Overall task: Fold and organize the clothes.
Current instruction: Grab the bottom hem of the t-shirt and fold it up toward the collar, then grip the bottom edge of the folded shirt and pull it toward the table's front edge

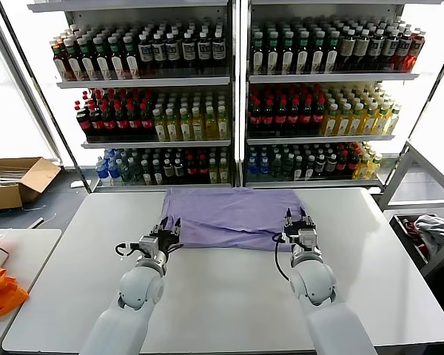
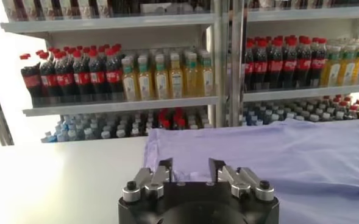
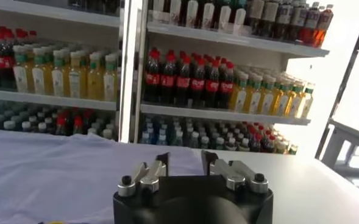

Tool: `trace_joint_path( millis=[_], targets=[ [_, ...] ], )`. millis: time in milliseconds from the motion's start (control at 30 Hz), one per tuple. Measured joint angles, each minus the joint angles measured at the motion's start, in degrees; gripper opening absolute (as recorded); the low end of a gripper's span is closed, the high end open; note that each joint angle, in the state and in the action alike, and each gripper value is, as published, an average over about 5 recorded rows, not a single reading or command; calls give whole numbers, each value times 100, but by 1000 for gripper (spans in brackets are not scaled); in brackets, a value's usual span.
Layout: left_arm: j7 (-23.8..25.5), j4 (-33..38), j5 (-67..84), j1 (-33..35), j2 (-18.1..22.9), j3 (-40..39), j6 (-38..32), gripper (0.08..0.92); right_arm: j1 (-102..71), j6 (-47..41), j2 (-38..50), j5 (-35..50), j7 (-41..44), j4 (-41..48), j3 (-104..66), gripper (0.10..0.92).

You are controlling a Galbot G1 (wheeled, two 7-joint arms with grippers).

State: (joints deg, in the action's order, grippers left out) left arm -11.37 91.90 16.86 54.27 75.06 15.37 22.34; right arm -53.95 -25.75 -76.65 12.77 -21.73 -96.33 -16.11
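A lavender T-shirt [image 1: 231, 214] lies folded over on the white table [image 1: 229, 296], plain side up, at the far middle. My left gripper [image 1: 170, 224] is open at the shirt's near left corner, low over the cloth. My right gripper [image 1: 297, 217] is open at the shirt's near right corner. In the left wrist view the shirt [image 2: 270, 158] fills the space past the open gripper [image 2: 189, 167]. In the right wrist view the shirt [image 3: 51, 167] lies beyond the open gripper [image 3: 183, 159], whose span sits over the shirt's edge. Neither gripper holds anything.
Shelves of drink bottles [image 1: 222, 96] stand behind the table. A cardboard box [image 1: 15, 181] sits on the floor at the left. An orange bag [image 1: 0, 292] lies on a side table. A bin with cloth [image 1: 429, 233] stands at the right.
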Motion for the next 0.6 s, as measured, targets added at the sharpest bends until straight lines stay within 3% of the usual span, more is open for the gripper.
trace_joint_path(
  millis=[167, 300, 600],
  targets=[
    [-67, 215, -12, 118, -27, 46, 137, 667, -280, -131, 72, 73, -151, -287, -102, 767],
    [-95, 401, -27, 277, -44, 78, 221, 778, -554, -248, 130, 128, -237, -542, -211, 816],
    [-129, 728, -86, 617, 7, 89, 352, 823, -1018, -459, 227, 283, -331, -897, -466, 823]
  ],
)
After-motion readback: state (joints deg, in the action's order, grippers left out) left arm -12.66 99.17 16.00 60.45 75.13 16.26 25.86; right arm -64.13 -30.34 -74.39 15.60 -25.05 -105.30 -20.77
